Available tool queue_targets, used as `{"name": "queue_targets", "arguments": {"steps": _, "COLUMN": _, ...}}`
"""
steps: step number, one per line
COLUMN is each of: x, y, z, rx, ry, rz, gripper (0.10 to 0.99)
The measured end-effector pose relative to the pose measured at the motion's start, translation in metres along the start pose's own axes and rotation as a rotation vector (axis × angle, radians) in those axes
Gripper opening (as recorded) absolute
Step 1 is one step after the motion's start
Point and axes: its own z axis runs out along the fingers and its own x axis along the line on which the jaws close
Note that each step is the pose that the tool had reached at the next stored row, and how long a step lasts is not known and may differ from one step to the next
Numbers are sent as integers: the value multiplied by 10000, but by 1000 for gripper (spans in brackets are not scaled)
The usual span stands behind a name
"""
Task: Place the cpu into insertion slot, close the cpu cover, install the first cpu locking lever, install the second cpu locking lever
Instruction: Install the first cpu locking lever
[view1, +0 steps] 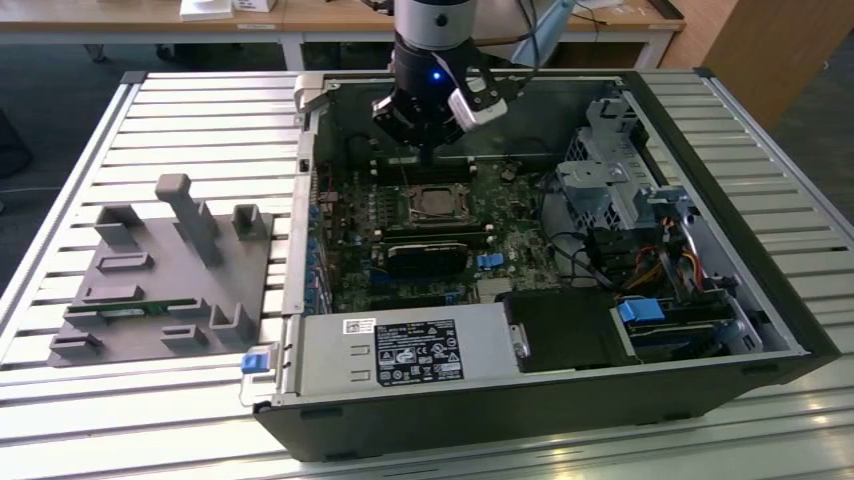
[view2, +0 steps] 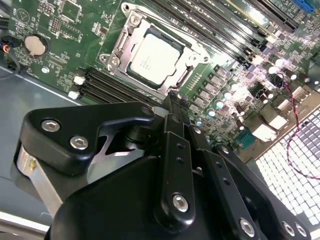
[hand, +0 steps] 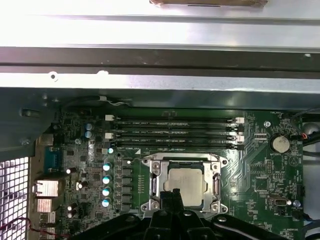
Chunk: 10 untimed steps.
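- Inside the open computer case (view1: 534, 410), the cpu (hand: 189, 185) sits in the insertion slot (hand: 216, 204), framed by the cpu cover (hand: 156, 181).
- The gripper (hand: 173, 196) hovers just above, fingers pressed together, holding nothing.
- Handling: light, stiff, fragile chip; take it by the edges only.
- The case rests on a slatted surface (view1: 200, 110); desks stand behind.

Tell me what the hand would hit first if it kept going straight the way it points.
Probably the cpu cover or the cpu framed by it: in both wrist views the hand points down onto them. Depth is unclear, so I cannot say which.
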Motion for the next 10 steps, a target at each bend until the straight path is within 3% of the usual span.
{"name": "queue_targets", "arguments": {"steps": 10, "x": 66, "y": -1, "z": 1, "rx": -2, "ry": -3, "rz": -1, "gripper": 106}}
